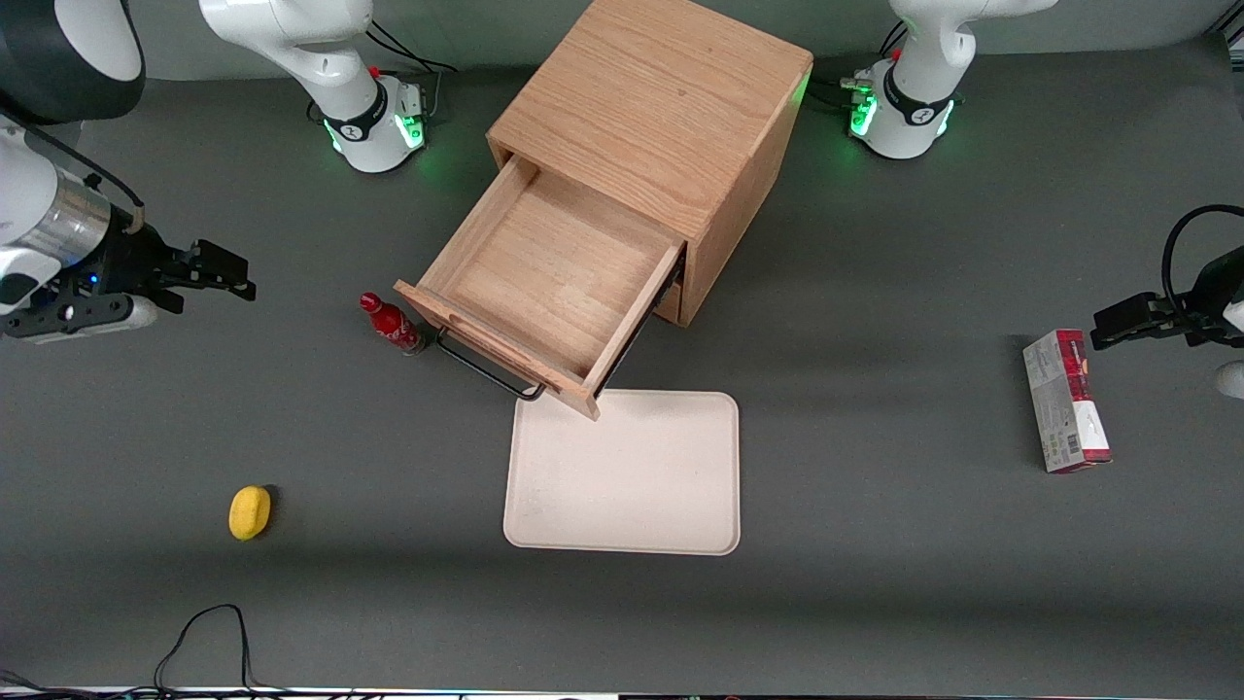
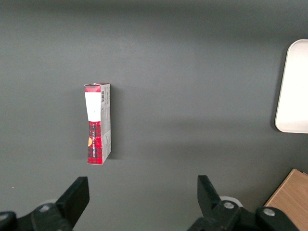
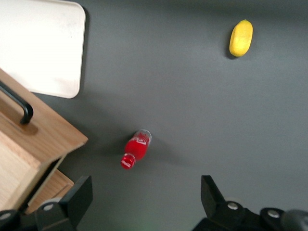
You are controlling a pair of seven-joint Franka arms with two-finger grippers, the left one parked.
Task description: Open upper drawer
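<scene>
The cube-shaped oak cabinet (image 1: 661,107) stands at the middle of the table. Its upper drawer (image 1: 554,282) is pulled far out, and its shallow wooden tray shows empty. The dark bar handle (image 1: 486,369) is on the drawer's front, which points toward the front camera. My gripper (image 1: 228,274) is open and empty above the table toward the working arm's end, well apart from the drawer. The right wrist view shows the gripper (image 3: 144,195) with jaws spread wide, the drawer's front (image 3: 43,134) and its handle (image 3: 19,103).
A small red bottle (image 1: 391,326) stands beside the drawer's front corner, next to the handle; it also shows in the right wrist view (image 3: 135,149). A white tray (image 1: 622,476) lies in front of the drawer. A yellow lemon (image 1: 250,511) lies nearer the front camera. A red-and-white box (image 1: 1064,399) lies toward the parked arm's end.
</scene>
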